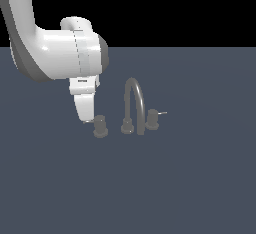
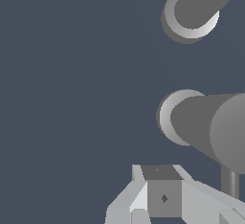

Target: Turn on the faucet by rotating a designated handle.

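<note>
The dark-grey faucet has a tall arched spout (image 1: 134,100) on a round base (image 1: 127,126). The handle (image 1: 100,126) is the short knob on the exterior view's left of the spout. Its lever pin shows just below my gripper's tip. The gripper points down, close against the handle's left side, and looks shut on nothing. In the wrist view the handle (image 2: 206,122) looms large, with its pin (image 2: 230,182) beside my gripper (image 2: 160,173). A second round base (image 2: 189,12) shows farther off.
The twin knob (image 1: 152,120), with its pin pointing to the exterior view's right, stands on the other side of the spout. Everything sits on a flat dark blue-grey surface (image 1: 150,188). My white arm (image 1: 60,55) fills the upper left.
</note>
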Action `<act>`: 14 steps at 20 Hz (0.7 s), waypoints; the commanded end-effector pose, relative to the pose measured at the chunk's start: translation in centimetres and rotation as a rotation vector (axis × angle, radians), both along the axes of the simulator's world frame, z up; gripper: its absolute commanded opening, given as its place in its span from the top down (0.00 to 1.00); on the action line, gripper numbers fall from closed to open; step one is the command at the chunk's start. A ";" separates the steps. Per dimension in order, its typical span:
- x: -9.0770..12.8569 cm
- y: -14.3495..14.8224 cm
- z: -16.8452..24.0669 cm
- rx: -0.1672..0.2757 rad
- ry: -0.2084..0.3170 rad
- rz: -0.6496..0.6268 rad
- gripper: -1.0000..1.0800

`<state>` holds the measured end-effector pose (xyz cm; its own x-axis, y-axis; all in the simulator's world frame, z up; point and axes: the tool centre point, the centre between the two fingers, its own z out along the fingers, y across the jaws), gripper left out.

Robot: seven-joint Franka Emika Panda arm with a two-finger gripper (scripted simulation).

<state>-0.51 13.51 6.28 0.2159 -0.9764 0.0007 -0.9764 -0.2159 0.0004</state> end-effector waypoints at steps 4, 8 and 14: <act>-1.4 0.4 0.0 0.000 0.000 -0.001 1.00; -2.8 0.8 0.0 0.001 0.000 -0.001 1.00; -3.3 0.4 0.0 0.003 -0.008 -0.007 1.00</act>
<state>-3.19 14.09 6.31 0.2088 -0.9780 -0.0020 -0.9779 -0.2087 -0.0144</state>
